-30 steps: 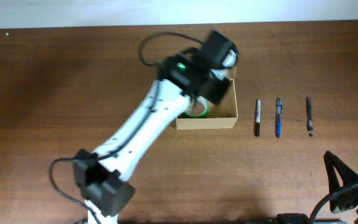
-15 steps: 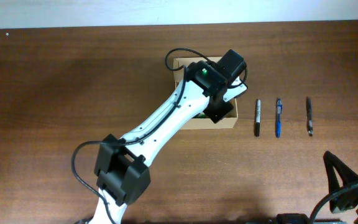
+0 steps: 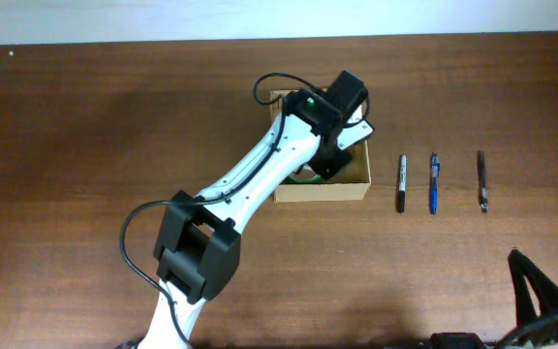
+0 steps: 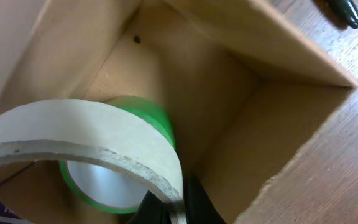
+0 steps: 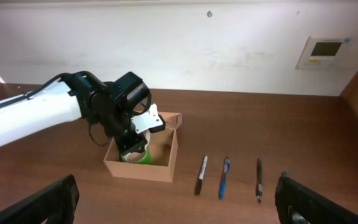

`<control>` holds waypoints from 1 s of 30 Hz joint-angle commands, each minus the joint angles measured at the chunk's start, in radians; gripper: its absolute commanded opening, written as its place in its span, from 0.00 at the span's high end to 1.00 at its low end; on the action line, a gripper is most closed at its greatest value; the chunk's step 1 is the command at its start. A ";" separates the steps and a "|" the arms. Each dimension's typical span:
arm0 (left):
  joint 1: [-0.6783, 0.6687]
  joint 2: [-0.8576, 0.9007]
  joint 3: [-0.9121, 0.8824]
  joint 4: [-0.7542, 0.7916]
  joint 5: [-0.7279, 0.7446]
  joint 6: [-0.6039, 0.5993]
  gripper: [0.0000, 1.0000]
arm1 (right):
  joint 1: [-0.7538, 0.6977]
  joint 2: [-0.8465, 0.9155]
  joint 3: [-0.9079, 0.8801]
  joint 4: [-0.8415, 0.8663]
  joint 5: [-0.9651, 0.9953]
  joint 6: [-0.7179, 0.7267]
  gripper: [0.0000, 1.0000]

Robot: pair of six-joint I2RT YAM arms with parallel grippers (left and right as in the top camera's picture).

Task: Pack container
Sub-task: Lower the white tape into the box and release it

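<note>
Two dark fingers (image 4: 201, 205) of the left gripper (image 4: 178, 211) are pinched together on the rim of a pale roll of tape (image 4: 92, 137), one finger inside the ring and one outside, so the jaws stand nearly closed with only the roll's wall between them. The roll hangs tilted from that grip, and its open ring spreads away from the fingertips. Just beyond the fingers, seen partly through the held ring, a green roll of tape (image 4: 151, 118) lies inside the cardboard box (image 4: 278, 124); whether the two rolls touch cannot be told. The box's brown walls rise around the fingertips on all sides, and its top is open, so the fingers reach down into it from above. From overhead, the left gripper (image 3: 340, 145) sits over the box (image 3: 323, 191), which rests on the brown table (image 3: 85, 145), and the white arm (image 3: 260, 174) runs back from the fingers toward the near edge. Farther out from the fingers, past the box's wall on the side facing the other arm, three things lie in a row on the bare wood, well apart from one another: a black marker (image 3: 402, 182) nearest the box, then a blue pen (image 3: 433, 182), then a dark pen (image 3: 482, 180). The right gripper (image 5: 176, 182) hangs well away from all of this, its two fingers spread as wide as they go with nothing between them, and the box (image 5: 173, 155) and pens lie far ahead of its tips.
</note>
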State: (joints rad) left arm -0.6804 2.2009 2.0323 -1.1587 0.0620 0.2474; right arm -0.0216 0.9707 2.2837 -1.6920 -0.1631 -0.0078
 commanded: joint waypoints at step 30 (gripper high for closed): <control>0.023 0.018 -0.122 0.034 0.074 0.028 0.98 | 0.009 -0.008 -0.003 -0.006 -0.009 0.002 0.01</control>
State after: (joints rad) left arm -0.6586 2.2021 1.9186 -1.1278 0.1177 0.2550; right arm -0.0216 0.9649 2.2837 -1.6924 -0.1631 -0.0067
